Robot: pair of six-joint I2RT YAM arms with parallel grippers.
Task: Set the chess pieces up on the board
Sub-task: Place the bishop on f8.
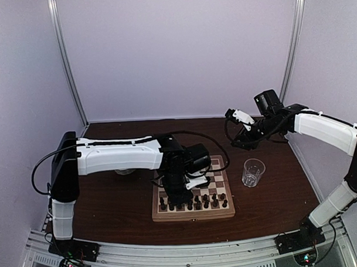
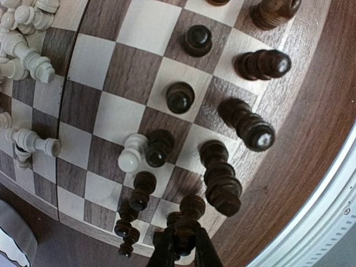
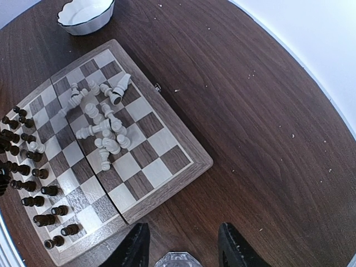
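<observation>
The board (image 1: 193,215) lies in the middle of the table. Dark chess pieces (image 1: 195,201) stand in two rows along its near edge. In the left wrist view they stand upright (image 2: 181,97), with one white pawn (image 2: 132,154) among them. Cream-white pieces (image 3: 103,130) lie in a heap in the board's middle and far half. My left gripper (image 2: 186,251) is low over the board's near edge (image 1: 178,198), shut on a dark piece (image 2: 186,236). My right gripper (image 3: 183,250) is open and empty, high above the table at the back right (image 1: 230,114).
A clear glass (image 1: 252,172) stands on the table to the right of the board; its rim shows between my right fingers (image 3: 178,260). A white scalloped bowl (image 3: 86,12) sits beyond the board's far left corner. The table's metal front rail (image 2: 311,222) runs close by the board.
</observation>
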